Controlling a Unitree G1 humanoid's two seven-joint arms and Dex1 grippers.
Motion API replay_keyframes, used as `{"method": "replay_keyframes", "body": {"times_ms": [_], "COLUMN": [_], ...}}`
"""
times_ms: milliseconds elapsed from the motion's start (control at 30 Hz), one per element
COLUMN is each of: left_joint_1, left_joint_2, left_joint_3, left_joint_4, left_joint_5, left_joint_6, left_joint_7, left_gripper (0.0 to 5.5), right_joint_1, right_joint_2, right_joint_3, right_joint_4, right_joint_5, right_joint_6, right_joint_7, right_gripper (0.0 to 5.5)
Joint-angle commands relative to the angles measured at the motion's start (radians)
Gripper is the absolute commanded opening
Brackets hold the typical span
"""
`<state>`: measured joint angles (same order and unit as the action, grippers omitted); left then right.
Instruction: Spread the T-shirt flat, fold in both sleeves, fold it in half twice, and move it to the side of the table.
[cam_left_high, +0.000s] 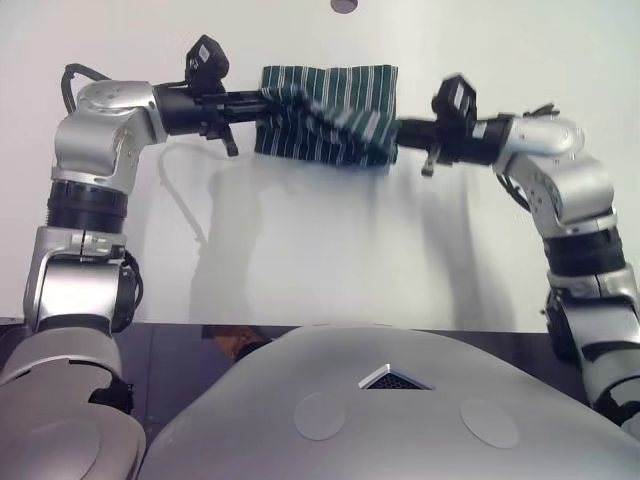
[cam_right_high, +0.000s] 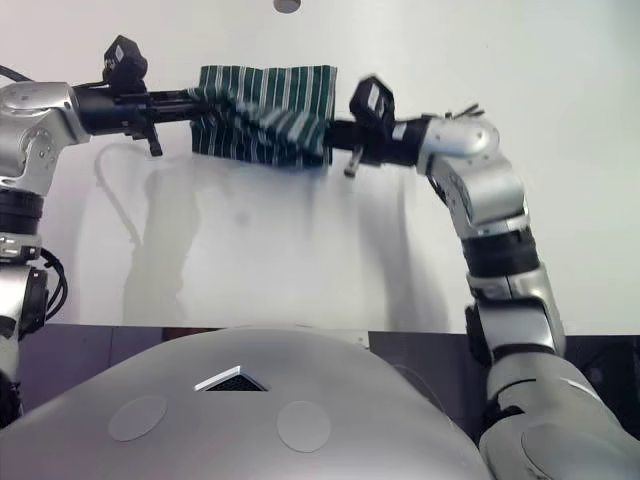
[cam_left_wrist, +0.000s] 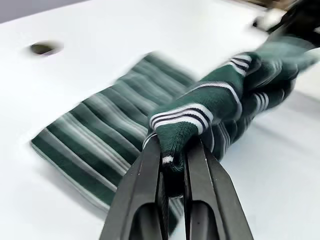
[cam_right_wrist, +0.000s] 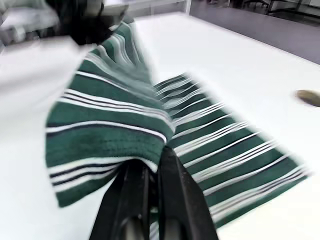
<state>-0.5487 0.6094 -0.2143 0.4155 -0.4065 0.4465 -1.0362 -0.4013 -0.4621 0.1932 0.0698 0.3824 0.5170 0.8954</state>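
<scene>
The T-shirt (cam_left_high: 330, 112) is dark green with white stripes, folded small, at the far middle of the white table (cam_left_high: 320, 250). Its near layer is lifted and stretched between both grippers, while the far part lies flat on the table. My left gripper (cam_left_high: 262, 98) is shut on the shirt's left edge, seen close up as a bunched fold (cam_left_wrist: 182, 125) between the black fingers (cam_left_wrist: 145, 185). My right gripper (cam_left_high: 400, 128) is shut on the right edge, pinching striped cloth (cam_right_wrist: 105, 145) between its fingers (cam_right_wrist: 172, 195).
A small dark round hole (cam_left_high: 343, 5) sits in the table beyond the shirt. The white surface stretches open toward me and to both sides. The table's near edge (cam_left_high: 300, 325) runs just in front of my torso.
</scene>
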Motion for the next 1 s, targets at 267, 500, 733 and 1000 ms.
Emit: {"method": "replay_keyframes", "body": {"times_ms": [267,500,733,1000], "left_joint_1": [-0.223,-0.232,-0.23,-0.162], "left_joint_2": [-0.187,-0.246,-0.228,-0.309], "left_joint_3": [0.035,0.2,0.313,0.346], "left_joint_4": [0.443,0.45,0.467,0.377], "left_joint_5": [0.216,0.168,0.177,0.142], "left_joint_6": [-0.195,-0.253,-0.335,-0.334], "left_joint_7": [0.18,0.3,0.431,0.43], "left_gripper": [0.78,1.0,1.0,0.04], "right_joint_1": [-0.19,-0.174,-0.14,-0.302], "right_joint_2": [0.18,0.227,0.237,0.418], "right_joint_3": [-0.081,-0.23,-0.236,-0.13], "right_joint_4": [0.572,0.475,0.322,0.742], "right_joint_5": [-0.103,-0.003,-0.013,-0.152], "right_joint_6": [-0.025,-0.035,-0.081,-0.193], "right_joint_7": [-0.202,-0.223,-0.216,-0.286], "right_gripper": [0.78,1.14,0.96,0.0]}}
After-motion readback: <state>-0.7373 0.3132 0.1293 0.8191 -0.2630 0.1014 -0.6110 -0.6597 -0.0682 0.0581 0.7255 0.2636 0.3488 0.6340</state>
